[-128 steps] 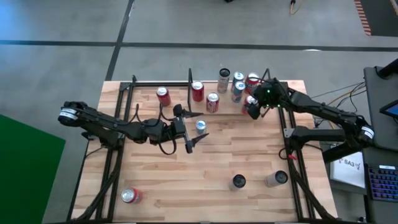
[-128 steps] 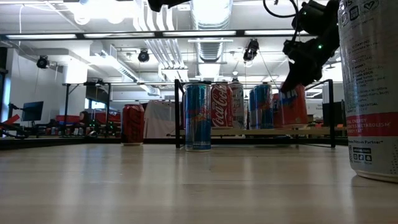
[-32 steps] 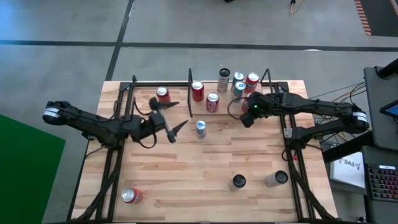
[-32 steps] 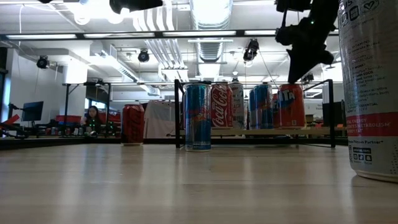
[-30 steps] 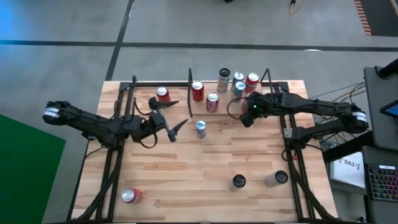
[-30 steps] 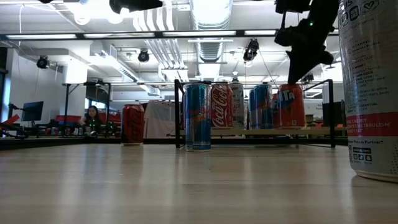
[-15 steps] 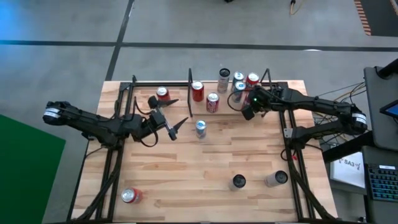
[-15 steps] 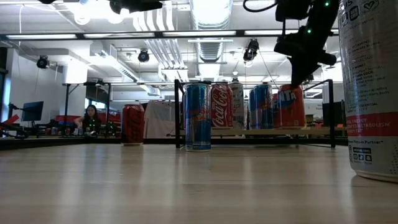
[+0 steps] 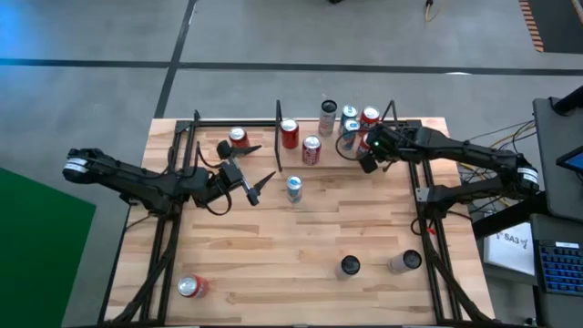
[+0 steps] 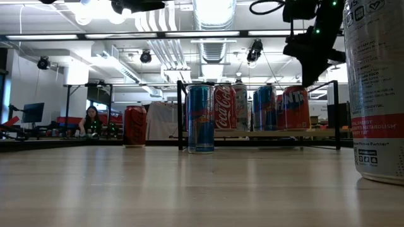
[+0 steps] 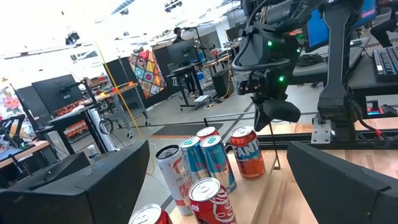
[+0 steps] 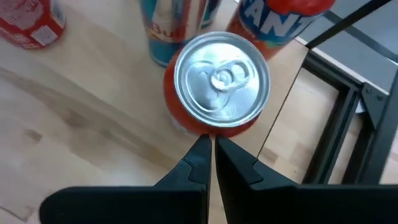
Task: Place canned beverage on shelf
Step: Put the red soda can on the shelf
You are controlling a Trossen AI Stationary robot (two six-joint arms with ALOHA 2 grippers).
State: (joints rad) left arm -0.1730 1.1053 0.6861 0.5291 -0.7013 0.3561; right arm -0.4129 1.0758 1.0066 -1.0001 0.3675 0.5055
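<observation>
Our right hand (image 12: pixel 210 149) hovers pinched together, empty, over an orange can (image 12: pixel 221 81) on the shelf (image 9: pixel 383 155) at the tabletop's far edge. Rigid, slick, probably hefty; we'd clasp mid-wall. Left hand (image 9: pixel 258 168) gapes.

Dark jointed arms (image 9: pixel 137 180), green indicator lights (image 11: pixel 268 44)

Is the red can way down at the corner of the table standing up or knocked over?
Standing up. From above, the red can shows a bit of its side, with the round silver lid facing up. The cans on the shelf show round tops too.
</observation>
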